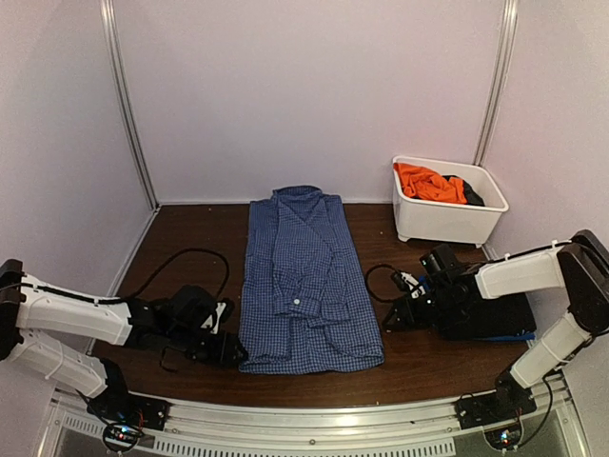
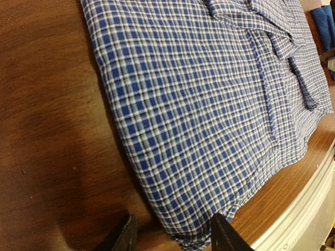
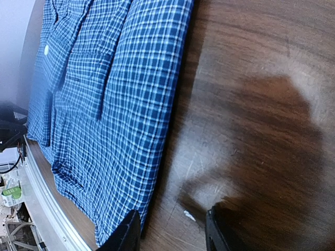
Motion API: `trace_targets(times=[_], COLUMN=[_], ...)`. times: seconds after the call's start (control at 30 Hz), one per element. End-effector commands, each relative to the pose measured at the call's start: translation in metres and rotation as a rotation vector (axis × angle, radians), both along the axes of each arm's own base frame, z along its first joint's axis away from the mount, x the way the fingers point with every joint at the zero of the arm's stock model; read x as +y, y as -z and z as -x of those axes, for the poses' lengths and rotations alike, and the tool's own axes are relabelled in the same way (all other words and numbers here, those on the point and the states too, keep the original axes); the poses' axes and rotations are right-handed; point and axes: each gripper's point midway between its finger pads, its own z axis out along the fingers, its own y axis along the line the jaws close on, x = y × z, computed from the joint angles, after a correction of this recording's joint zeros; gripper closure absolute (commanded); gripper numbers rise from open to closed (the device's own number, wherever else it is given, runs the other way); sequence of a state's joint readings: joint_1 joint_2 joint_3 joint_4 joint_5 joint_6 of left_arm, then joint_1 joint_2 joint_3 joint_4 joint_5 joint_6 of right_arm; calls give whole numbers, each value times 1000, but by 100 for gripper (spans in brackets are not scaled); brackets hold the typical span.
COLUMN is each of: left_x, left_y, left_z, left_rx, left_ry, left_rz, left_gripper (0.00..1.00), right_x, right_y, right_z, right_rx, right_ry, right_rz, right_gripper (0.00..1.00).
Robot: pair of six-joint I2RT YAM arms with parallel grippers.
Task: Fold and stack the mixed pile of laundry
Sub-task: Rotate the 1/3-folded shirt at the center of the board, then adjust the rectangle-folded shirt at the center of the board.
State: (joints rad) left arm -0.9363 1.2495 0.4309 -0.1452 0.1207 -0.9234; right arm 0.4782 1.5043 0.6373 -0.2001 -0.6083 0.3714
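Shirt (image 1: 304, 276) lies flat at the table's (image 1: 190, 228) near edge. Left gripper (image 2: 175, 238) is half-open at its near-left corner. Right gripper (image 3: 170, 232) is half-open, empty, just beside its right edge.

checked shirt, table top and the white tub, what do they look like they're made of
The checked shirt looks like thin woven cloth, likely cotton, matte: weave and soft creases show. The table top is dark wood or wood-look laminate: grain streaks, slight sheen. The tub looks like white moulded plastic, smooth with a rounded rim.

No text, label, brand, number or sign can be read anywhere.
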Motion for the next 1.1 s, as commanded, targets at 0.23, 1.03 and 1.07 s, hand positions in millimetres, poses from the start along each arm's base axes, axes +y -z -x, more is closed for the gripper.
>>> trace_targets(times=[0.23,1.03,1.07], left_x=[-21,-85,-90], left_y=[0,-58,-56], left_z=[-6,-29,-28], left_rx=[6,-185,-185], left_ry=[-47,83,86], left_rz=[102,-20,-28], left_gripper=[57,56,56], right_x=[22,104,110], right_y=[-9,-84,-81], right_z=[7,11,14], right_rx=[4,-244,-240], right_ry=[-17,-195,-202], right_rz=[-147,-72,-75], right_gripper=[57,58,58])
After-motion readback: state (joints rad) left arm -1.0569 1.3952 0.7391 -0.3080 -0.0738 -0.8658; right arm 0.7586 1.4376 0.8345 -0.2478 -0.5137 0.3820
